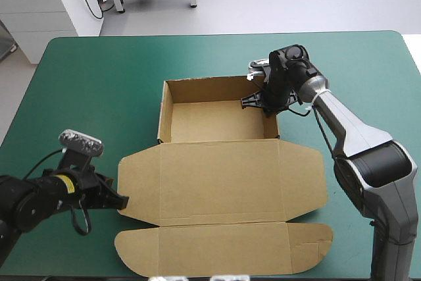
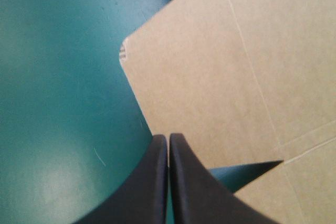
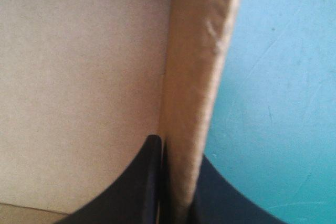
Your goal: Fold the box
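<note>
The brown box [image 1: 220, 179] lies in the middle of the bench [image 1: 85, 77] as an open tray, its lid flat toward the near edge and its long axis left to right. The right hand [image 1: 267, 102] pinches the tray's right wall [image 3: 191, 77]. The left hand [image 1: 121, 199], pressed together on nothing, is raised with its tip above the lid's left flap [image 1: 136, 179], open bench behind it.

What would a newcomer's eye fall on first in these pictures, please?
The brown box in the middle of the table: an open tray with its lid lying flat toward the near edge. The right hand is shut on the tray's right wall, and the left hand, shut, is above the lid's left flap.
</note>
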